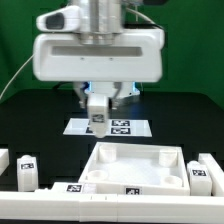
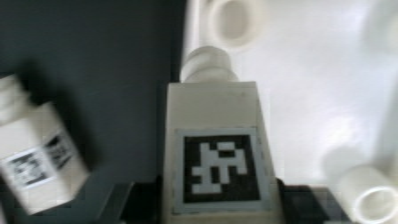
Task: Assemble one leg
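My gripper is shut on a leg, a small white post with a black-and-white tag on its face, and holds it upright in the air above the table. In the wrist view the leg fills the middle, clamped between my dark fingers, and its round end points at a corner hole of the large white square panel. That panel lies in front of the held leg in the exterior view. Two more legs lie at the exterior view's left.
The marker board lies flat behind the held leg. Another leg lies at the exterior view's right, beside the panel. A low white wall runs along the front. In the wrist view a loose leg lies on the black table.
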You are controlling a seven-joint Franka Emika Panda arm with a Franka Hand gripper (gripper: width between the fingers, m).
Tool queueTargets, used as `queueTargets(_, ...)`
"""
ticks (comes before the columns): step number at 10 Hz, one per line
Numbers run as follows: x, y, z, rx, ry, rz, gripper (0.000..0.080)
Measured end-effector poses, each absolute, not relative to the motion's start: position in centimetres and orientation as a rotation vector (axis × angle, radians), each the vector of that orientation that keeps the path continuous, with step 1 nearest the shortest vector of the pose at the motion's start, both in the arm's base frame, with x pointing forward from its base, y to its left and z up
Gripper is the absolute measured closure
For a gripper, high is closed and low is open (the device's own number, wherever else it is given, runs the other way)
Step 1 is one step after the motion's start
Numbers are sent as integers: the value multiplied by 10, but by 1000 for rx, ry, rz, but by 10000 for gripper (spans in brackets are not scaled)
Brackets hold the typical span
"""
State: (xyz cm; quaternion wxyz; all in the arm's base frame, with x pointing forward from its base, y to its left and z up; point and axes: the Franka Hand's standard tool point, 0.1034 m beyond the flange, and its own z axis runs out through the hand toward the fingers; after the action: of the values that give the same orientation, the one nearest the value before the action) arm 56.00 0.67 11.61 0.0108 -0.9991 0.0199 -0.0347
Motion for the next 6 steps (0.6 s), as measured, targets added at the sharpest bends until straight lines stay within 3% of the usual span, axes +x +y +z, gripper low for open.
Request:
queueTargets(3,577,62,112,-3101,4,-230,517)
queueTargets(5,578,63,112,-3097,-4,-262,517)
queueTargets(6,585,63,114,-3080,-5,-433,517)
